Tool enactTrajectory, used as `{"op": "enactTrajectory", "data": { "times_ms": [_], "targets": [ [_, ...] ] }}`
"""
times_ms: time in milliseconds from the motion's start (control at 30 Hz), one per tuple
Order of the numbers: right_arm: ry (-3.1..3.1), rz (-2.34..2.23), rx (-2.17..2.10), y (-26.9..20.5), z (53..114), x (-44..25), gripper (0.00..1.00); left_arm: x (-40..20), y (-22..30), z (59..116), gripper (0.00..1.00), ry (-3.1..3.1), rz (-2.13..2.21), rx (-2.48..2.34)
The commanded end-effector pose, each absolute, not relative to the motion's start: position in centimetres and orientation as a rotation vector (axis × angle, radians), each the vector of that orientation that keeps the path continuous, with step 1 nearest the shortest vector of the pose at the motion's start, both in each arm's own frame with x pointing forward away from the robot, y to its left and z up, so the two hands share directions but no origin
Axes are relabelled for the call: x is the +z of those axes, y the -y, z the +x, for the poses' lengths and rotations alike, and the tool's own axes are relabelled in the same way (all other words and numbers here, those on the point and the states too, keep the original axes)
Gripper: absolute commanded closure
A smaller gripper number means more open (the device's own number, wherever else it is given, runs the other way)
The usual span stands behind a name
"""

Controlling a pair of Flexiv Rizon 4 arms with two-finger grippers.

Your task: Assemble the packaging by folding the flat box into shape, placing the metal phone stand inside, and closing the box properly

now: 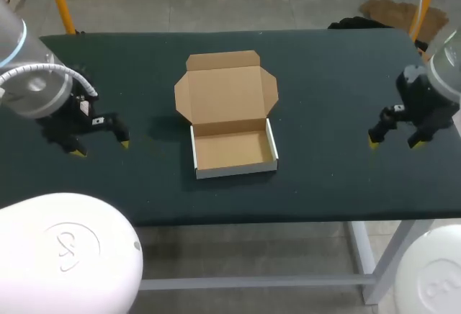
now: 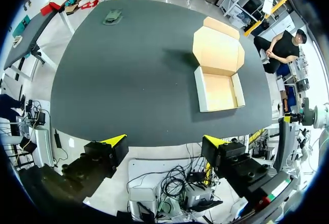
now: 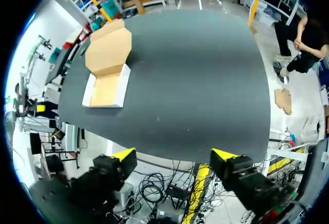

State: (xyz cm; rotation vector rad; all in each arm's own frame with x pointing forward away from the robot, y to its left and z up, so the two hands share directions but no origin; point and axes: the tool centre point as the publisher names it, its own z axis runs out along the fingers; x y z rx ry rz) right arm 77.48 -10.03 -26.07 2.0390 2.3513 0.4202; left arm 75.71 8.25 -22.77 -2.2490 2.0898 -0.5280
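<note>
In the head view, the box (image 1: pixel 232 130) stands mid-table with its lid open. The left gripper (image 1: pixel 101 148) and right gripper (image 1: pixel 394 142) hang at the sides, fingers apart, holding nothing. In each wrist view, the box (image 2: pixel 218 75) (image 3: pixel 107 64) lies well ahead of the spread fingers.

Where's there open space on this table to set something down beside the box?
Wide bare table lies between the left gripper and the box, and again between the box and the right gripper. A narrower strip runs along the near edge in front of the box. Nothing is crowded; only the flat-open lid fills the middle behind it.
</note>
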Motion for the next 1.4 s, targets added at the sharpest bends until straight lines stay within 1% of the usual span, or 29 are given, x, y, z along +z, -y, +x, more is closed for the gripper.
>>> {"op": "enactTrajectory", "data": {
  "times_ms": [33,367,1233,1400],
  "targets": [
    [-2.353,2.040,0.414,10.0,77.4,-25.9,0.00,-23.9,-8.6,77.4,0.00,-2.082,-2.265,-0.494],
    [-2.353,2.040,0.414,10.0,77.4,-25.9,0.00,-25.0,-10.6,79.5,0.00,-2.051,-2.298,-0.423],
    [-2.353,2.040,0.414,10.0,77.4,-25.9,0.00,-25.0,-10.6,79.5,0.00,-2.051,-2.298,-0.423],
    [-2.353,2.040,0.414,10.0,77.4,-25.9,0.00,-25.9,-10.1,80.2,0.00,-2.076,-2.253,-0.405]
  ]
}}
